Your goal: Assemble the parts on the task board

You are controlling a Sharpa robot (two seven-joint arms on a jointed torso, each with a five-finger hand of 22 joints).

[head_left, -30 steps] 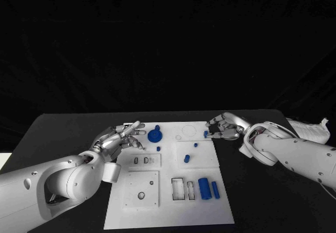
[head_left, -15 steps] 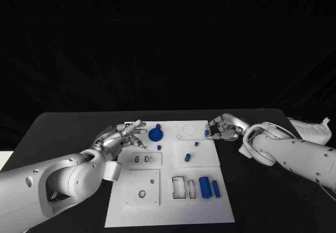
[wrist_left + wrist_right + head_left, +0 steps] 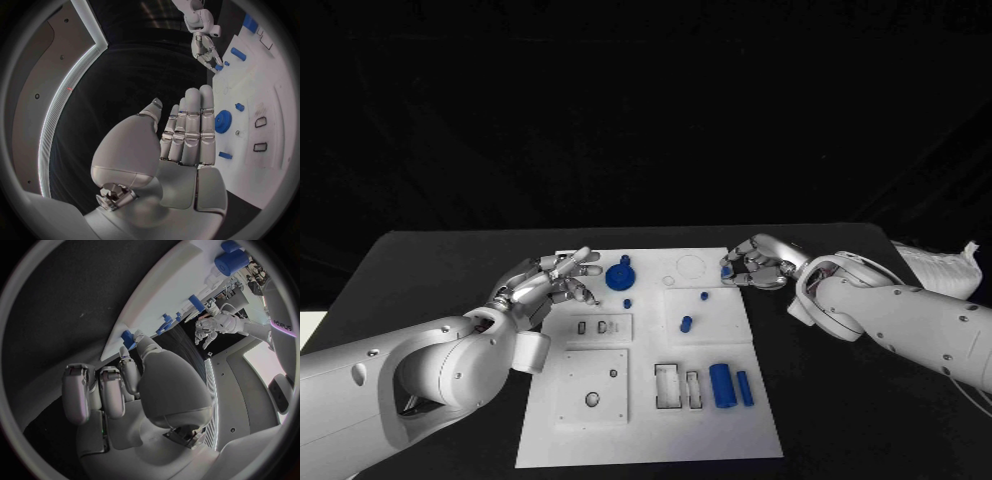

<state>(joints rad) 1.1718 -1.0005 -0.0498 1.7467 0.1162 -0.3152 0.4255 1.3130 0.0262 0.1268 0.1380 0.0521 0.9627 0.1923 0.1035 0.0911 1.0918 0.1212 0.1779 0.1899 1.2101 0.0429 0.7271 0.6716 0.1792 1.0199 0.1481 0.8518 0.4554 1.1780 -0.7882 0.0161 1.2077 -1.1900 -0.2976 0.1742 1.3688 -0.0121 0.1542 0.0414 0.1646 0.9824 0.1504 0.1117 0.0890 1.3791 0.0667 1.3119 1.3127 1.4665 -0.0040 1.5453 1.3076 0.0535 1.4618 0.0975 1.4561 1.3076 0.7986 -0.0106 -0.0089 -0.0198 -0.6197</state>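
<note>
The white task board [image 3: 733, 430] lies in the middle of the black table. My left hand [image 3: 554, 279] hovers at the board's far left corner with its fingers straight and nothing in them; the left wrist view shows the same hand [image 3: 185, 134] beside a blue gear-shaped part [image 3: 223, 121]. That gear part [image 3: 619, 277] stands just right of the left hand. My right hand [image 3: 760, 264] is at the board's far right edge, fingers curled, pinching a small blue part [image 3: 727, 272]. In the right wrist view this part [image 3: 128, 337] sits at the fingertips [image 3: 135, 341] by the board's edge.
Small blue pieces [image 3: 685, 324] lie on the middle of the board. A thick blue cylinder [image 3: 721, 386] and a thin one [image 3: 744, 389] rest near rectangular slots [image 3: 669, 387] at the near right. Black table surrounds the board.
My right hand has crept slightly left and down around the small blue part. The left hand has hardly moved.
</note>
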